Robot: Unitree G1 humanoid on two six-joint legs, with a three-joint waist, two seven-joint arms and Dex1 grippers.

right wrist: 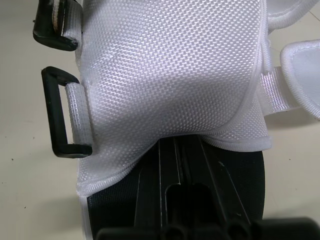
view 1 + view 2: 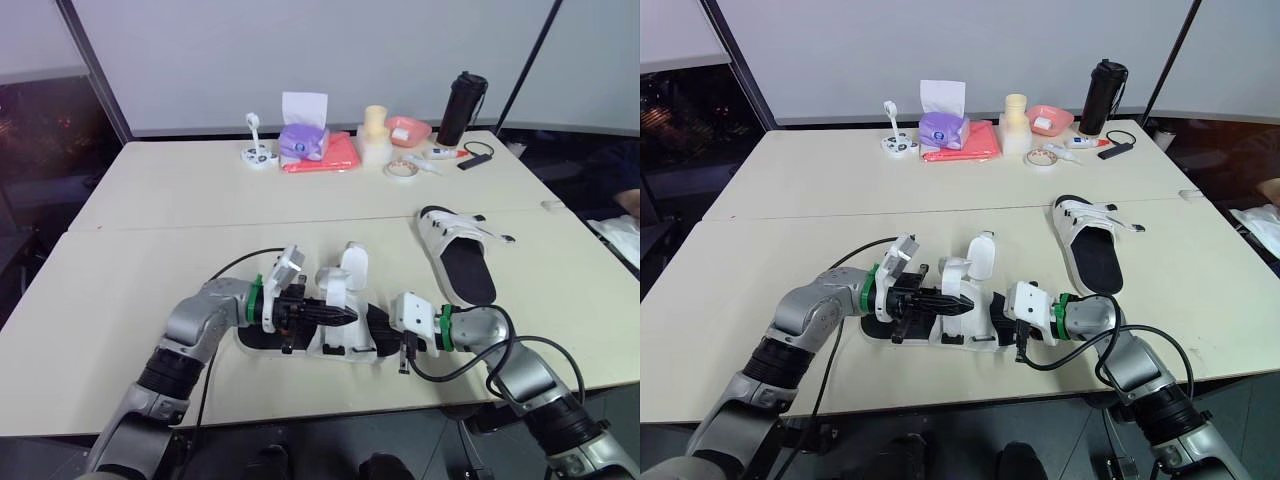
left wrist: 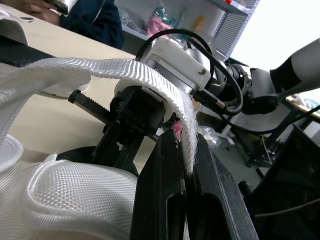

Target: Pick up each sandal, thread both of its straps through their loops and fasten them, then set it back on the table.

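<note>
Left gripper [image 3: 185,150], pinched shut on the white strap [image 3: 125,70] of the near sandal [image 2: 352,268] at the table's [image 2: 200,200] front edge; right gripper [image 2: 385,325] alongside, grip you cannot tell; hazard: your shallow pinch may let the strap slip short of the black loop [image 1: 57,112].

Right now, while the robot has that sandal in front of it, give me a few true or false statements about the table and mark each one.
The left gripper pinches a white strap of the near sandal. True.
The second sandal lies on the floor. False: it rests on the table, to the robot's right.
A black tumbler stands near the table's far edge. True.
The right gripper is up beside the tumbler. False: it is at the near sandal, facing the left gripper.
The tissue box is green. False: it is purple.
</note>
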